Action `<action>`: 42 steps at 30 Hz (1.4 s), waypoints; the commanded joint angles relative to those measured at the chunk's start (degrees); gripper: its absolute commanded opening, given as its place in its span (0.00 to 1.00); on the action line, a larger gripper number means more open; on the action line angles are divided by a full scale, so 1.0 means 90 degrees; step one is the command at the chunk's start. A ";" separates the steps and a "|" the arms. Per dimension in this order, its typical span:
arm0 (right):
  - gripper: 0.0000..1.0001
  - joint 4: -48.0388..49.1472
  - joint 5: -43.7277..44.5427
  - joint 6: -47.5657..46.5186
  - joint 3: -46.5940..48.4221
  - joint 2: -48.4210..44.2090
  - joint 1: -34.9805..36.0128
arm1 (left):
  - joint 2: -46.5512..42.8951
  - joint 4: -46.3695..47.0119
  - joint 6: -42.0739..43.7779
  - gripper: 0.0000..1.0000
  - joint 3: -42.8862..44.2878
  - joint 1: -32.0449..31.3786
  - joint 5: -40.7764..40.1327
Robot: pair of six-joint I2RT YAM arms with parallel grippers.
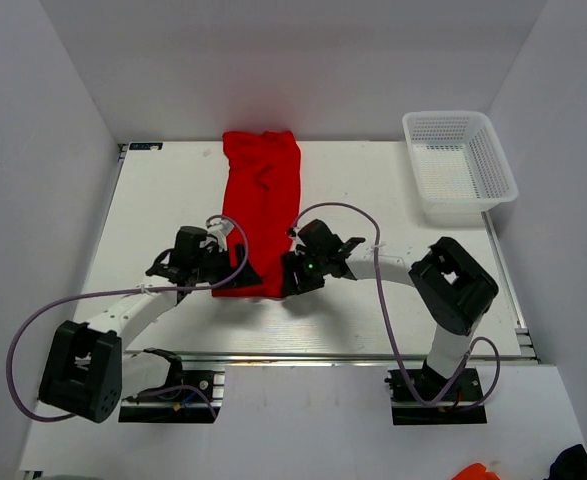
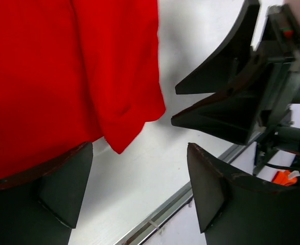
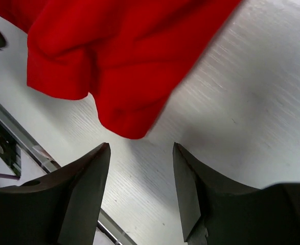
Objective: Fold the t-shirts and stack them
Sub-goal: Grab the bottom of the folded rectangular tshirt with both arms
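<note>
The red t-shirt (image 1: pixel 261 205) lies on the white table (image 1: pixel 163 200), folded into a long, narrow strip that runs from the far edge back toward the arms. Its far end is rumpled.

The left gripper (image 1: pixel 228 272) sits at the near left corner of the t-shirt with its jaws spread wide. In the left wrist view (image 2: pixel 139 148), bare table shows between the jaws and a red corner (image 2: pixel 121 138) hangs just ahead of the gap. Cloth overlaps one finger (image 2: pixel 63 189), though whether it actually rests on that finger is hard to tell.

The right gripper (image 1: pixel 291 275) sits at the t-shirt's near right corner. Its jaws are also apart (image 3: pixel 141 148), pinching nothing, and the red hem (image 3: pixel 124 122) is just ahead of them.

A white mesh basket (image 1: pixel 460 160) stands well to the right of the t-shirt, level with its far end.
</note>
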 commanded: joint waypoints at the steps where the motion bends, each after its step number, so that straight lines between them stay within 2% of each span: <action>1: 0.58 0.0563 -0.0542 0.0361 0.0248 0.0143 -0.0044 | 0.0296 0.0053 0.0176 0.82 -0.0034 -0.0182 -0.0468; 4: 0.58 0.0758 -0.0776 0.0469 0.0209 0.0251 -0.0102 | 0.0502 0.0053 0.0255 0.72 0.0044 -0.0368 -0.0528; 7: 0.56 0.0973 -0.0923 0.0576 0.0189 0.0319 -0.0122 | 0.0657 0.0131 0.0255 0.57 0.0044 -0.0504 -0.0723; 12: 0.50 0.1120 -0.0855 0.0733 0.0072 0.0456 -0.0161 | 0.0922 0.0131 0.0313 0.43 0.0044 -0.0631 -0.1065; 15: 0.44 0.1091 -0.0660 0.0791 0.0033 0.0525 -0.0161 | 0.1077 0.0131 0.0313 0.30 0.0171 -0.0689 -0.1124; 17: 0.44 0.1061 -0.0504 0.0801 0.0052 0.0593 -0.0180 | 0.1078 -0.0015 0.0372 0.21 0.0171 -0.0690 -0.1269; 19: 0.44 0.0993 -0.0367 0.0821 0.0062 0.0632 -0.0190 | 0.1078 -0.0016 0.0372 0.20 0.0171 -0.0690 -0.1270; 21: 0.44 0.0983 -0.0347 0.0831 0.0111 0.0661 -0.0190 | 0.1009 0.0053 0.0372 0.12 0.0103 -0.0690 -0.1328; 23: 0.34 0.1003 -0.0337 0.0841 0.0111 0.0661 -0.0181 | 0.0951 0.0120 0.0313 0.01 0.0103 -0.0690 -0.1397; 24: 0.20 0.1003 -0.0318 0.0869 0.0082 0.0671 -0.0180 | 0.0951 0.0121 0.0313 0.00 0.0103 -0.0690 -0.1455; 27: 0.00 0.0954 -0.0220 0.0870 0.0062 0.0652 -0.0200 | 0.0951 0.0180 0.0313 0.00 0.0103 -0.0690 -0.1398; 31: 0.00 0.0876 -0.0210 0.0772 -0.0152 0.0457 -0.0190 | 0.0951 0.0121 0.0313 0.00 0.0103 -0.0690 -0.1397; 37: 0.00 0.0837 -0.0074 0.0518 -0.0932 -0.0518 -0.0180 | 0.0756 -0.0084 0.0255 0.00 0.0103 -0.0690 -0.1397; 38: 0.00 0.0489 -0.0006 0.0441 -0.0992 -0.0569 -0.0190 | 0.0688 -0.0181 0.0255 0.00 0.0161 -0.0690 -0.1455; 42: 0.00 0.0231 0.0249 0.0187 -0.1197 -0.0910 -0.0180 | 0.0629 -0.0319 0.0255 0.00 0.0161 -0.0690 -0.1564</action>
